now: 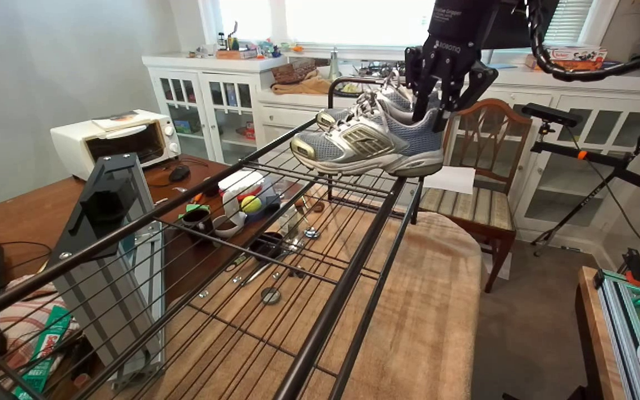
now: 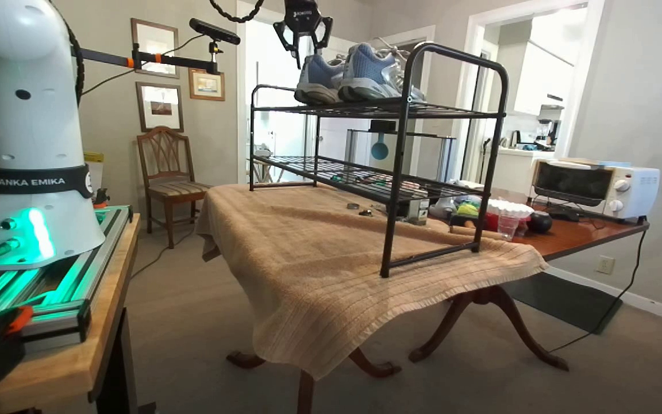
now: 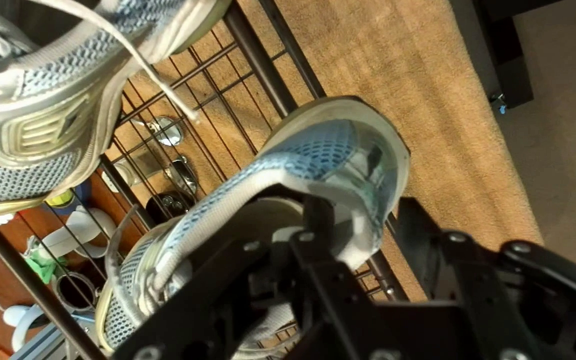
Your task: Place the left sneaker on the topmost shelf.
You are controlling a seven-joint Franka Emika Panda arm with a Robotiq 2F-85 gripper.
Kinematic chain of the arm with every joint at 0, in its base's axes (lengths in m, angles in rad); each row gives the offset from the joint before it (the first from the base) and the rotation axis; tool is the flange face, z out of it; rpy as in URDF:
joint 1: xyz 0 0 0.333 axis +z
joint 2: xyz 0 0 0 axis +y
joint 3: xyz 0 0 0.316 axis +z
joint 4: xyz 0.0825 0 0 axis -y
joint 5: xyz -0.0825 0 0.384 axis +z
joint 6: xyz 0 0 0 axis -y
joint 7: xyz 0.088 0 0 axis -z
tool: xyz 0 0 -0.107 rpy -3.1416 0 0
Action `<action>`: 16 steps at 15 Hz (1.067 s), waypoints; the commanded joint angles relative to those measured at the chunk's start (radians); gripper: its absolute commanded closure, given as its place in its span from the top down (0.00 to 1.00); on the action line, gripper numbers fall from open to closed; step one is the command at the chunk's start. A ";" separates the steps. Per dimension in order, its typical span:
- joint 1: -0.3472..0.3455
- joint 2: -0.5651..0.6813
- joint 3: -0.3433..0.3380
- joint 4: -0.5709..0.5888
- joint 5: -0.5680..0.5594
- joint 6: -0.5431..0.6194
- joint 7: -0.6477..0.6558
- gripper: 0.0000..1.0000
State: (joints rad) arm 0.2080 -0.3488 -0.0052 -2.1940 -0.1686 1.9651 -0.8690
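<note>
The left sneaker (image 1: 373, 141) is grey, white and blue mesh and stands upright on the topmost shelf (image 1: 355, 266) of the black wire rack. It also shows in the other views (image 2: 316, 77), (image 3: 313, 150). Its heel faces the robot side. My gripper (image 1: 429, 123) is pointed down at the heel, also in the wrist view (image 3: 363, 212). One finger is inside the shoe opening; the other is outside behind the heel. Gaps show between fingers and heel, so the gripper is open. The mirror-image mate (image 2: 367, 69) stands beside it on the same shelf, also in the wrist view (image 3: 43, 115).
The rack has raised end bars (image 2: 457, 52) and a lower wire tier (image 2: 354, 172). It stands on a towel-covered table (image 2: 285, 230). A grey metal frame (image 1: 109, 266), cups and small items, and a toaster oven (image 1: 114, 141) are beyond the rack. A chair (image 1: 470, 194) stands past the table.
</note>
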 commanded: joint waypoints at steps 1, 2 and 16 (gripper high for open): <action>-0.023 -0.010 0.027 0.007 0.003 0.031 0.050 0.76; -0.026 -0.016 0.036 0.008 -0.003 0.037 0.079 0.82; -0.092 -0.115 0.117 0.046 -0.012 -0.095 0.768 1.00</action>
State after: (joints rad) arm 0.1472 -0.4255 0.0876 -2.1442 -0.1760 1.9162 -0.2331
